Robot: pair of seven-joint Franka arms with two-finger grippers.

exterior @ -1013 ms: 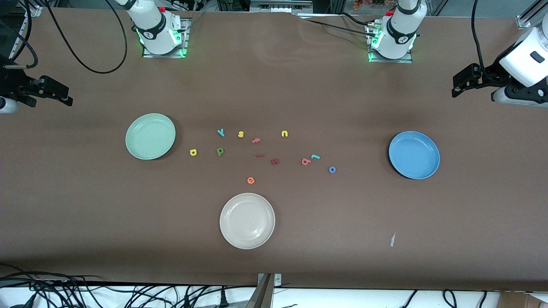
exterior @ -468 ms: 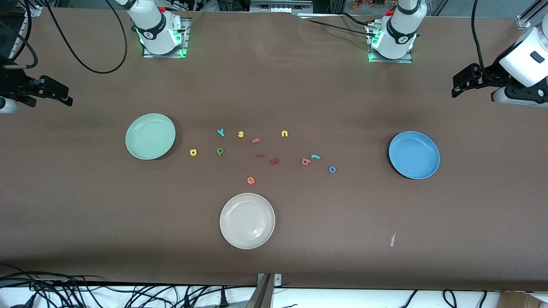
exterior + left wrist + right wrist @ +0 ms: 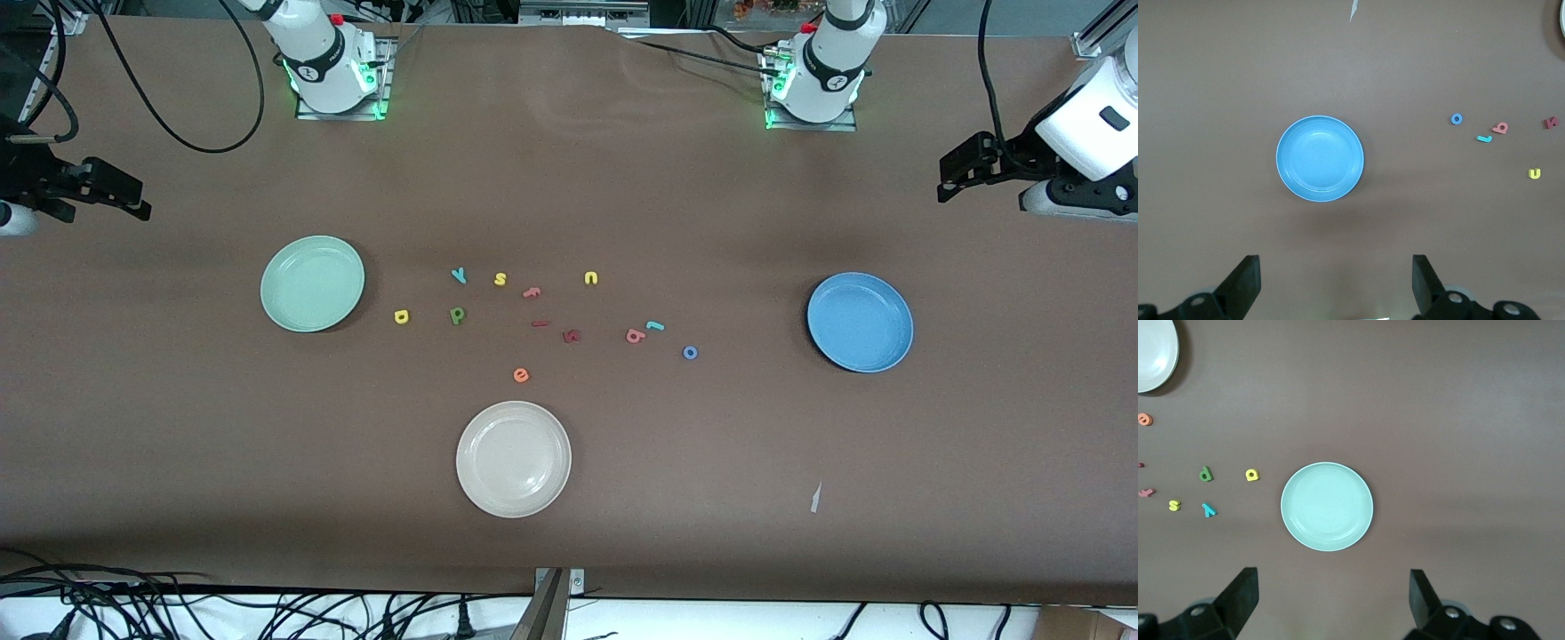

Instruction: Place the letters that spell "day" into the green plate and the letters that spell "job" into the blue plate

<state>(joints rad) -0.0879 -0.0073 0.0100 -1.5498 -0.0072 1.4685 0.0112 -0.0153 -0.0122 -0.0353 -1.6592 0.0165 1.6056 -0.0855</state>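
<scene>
My left gripper (image 3: 1335,283) hangs with fingers spread wide and nothing between them, high over the left arm's end of the table (image 3: 622,178), looking down on the blue plate (image 3: 860,322). My right gripper (image 3: 1331,603) hangs spread the same way and empty over the right arm's end, above the green plate (image 3: 312,283).

Both plates hold nothing. The "day" letters lie just beside the green plate, toward the middle: green d (image 3: 401,316), yellow a (image 3: 457,315), teal y (image 3: 459,276). The "job" letters cluster toward the blue plate: teal j (image 3: 655,325) touching or nearly touching the salmon b (image 3: 634,336), blue o (image 3: 690,353) near them.

Between the groups I see the s (image 3: 500,279), u (image 3: 591,278), orange e (image 3: 521,375) and dark red letters (image 3: 572,336). The cream plate (image 3: 513,459) sits nearest the camera.
</scene>
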